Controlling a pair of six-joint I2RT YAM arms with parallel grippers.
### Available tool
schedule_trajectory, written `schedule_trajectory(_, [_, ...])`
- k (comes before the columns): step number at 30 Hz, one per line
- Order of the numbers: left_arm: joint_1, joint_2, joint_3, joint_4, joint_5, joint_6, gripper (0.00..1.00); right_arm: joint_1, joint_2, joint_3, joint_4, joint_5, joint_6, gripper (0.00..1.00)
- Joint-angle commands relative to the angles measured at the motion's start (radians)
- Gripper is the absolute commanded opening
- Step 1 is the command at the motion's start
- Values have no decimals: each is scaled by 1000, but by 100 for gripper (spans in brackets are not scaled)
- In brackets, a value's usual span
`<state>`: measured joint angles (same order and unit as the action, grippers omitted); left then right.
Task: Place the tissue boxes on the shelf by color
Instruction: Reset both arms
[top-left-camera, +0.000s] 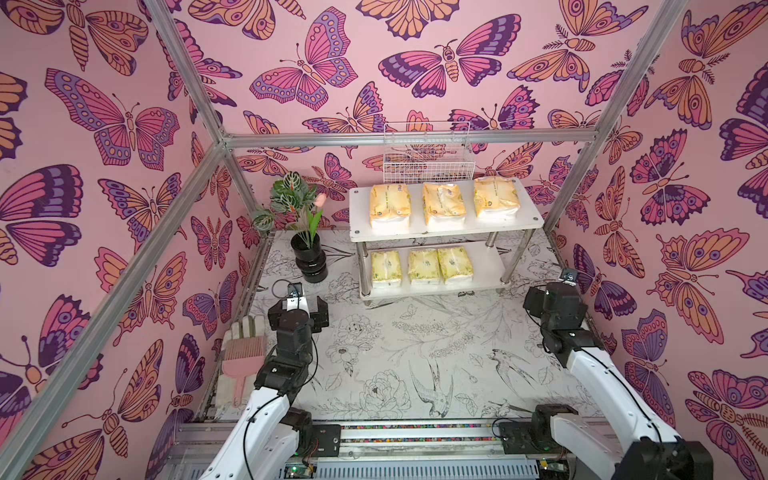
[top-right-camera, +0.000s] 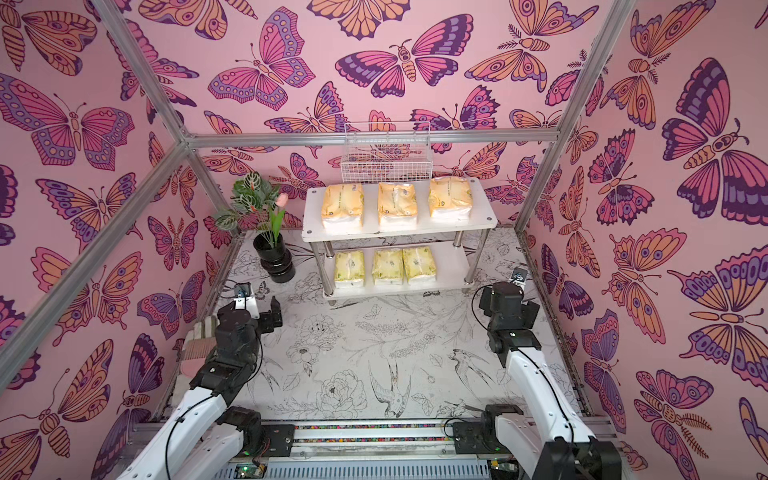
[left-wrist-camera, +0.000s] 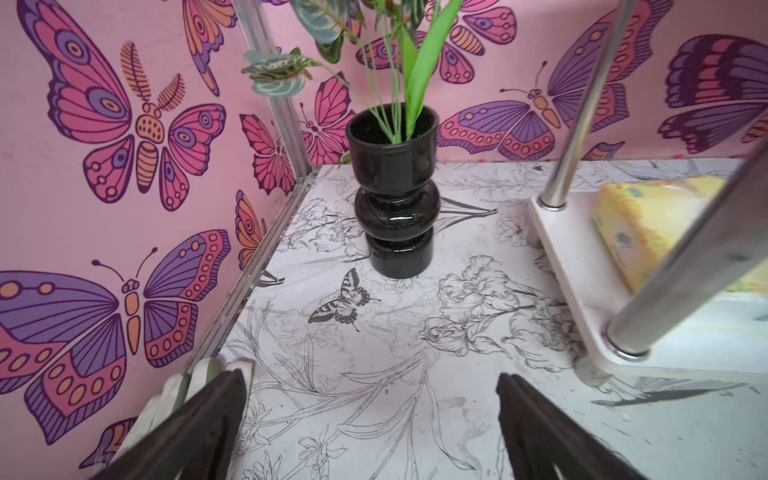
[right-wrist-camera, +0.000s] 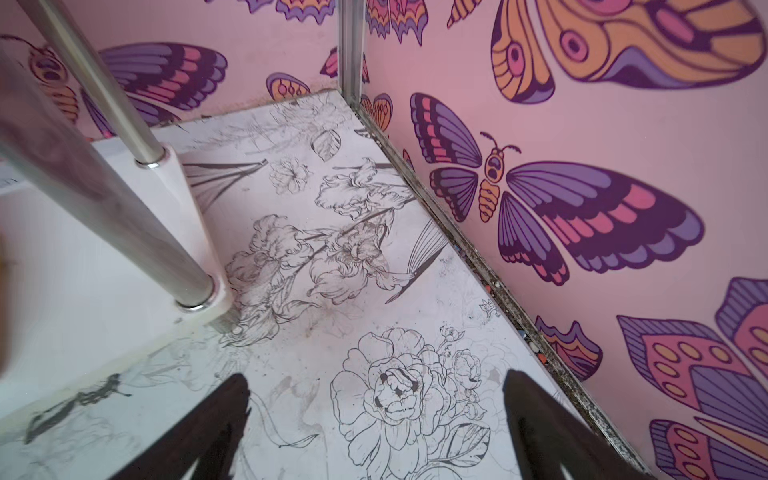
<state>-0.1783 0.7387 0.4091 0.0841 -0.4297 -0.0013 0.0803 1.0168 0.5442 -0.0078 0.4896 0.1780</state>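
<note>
Nearest the base, the left gripper (left-wrist-camera: 370, 376) and the right gripper (right-wrist-camera: 376, 374) both hover well above the flower-printed table (top-left-camera: 395, 353), jaws spread wide with nothing between them. Beyond them stands the shelf (top-left-camera: 440, 236). The left gripper is off its left front corner, facing the black vase (left-wrist-camera: 392, 195), and the right gripper is just beside its right front leg (right-wrist-camera: 124, 226); neither arm is clearly nearer. Three pale yellow-green tissue packs (top-left-camera: 423, 267) lie side by side on the lower tier, and three orange-yellow tissue packs (top-left-camera: 443, 204) on the upper. All have their long axes running away from the arms, short white ends facing them. No pack lies on the table, so the sorting looks finished, and I judge no further reach is called for.
</note>
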Motion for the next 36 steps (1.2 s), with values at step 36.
schedule_trajectory(36, [198, 804, -29, 790, 443, -5, 100, -77, 491, -154, 844, -357, -106, 99])
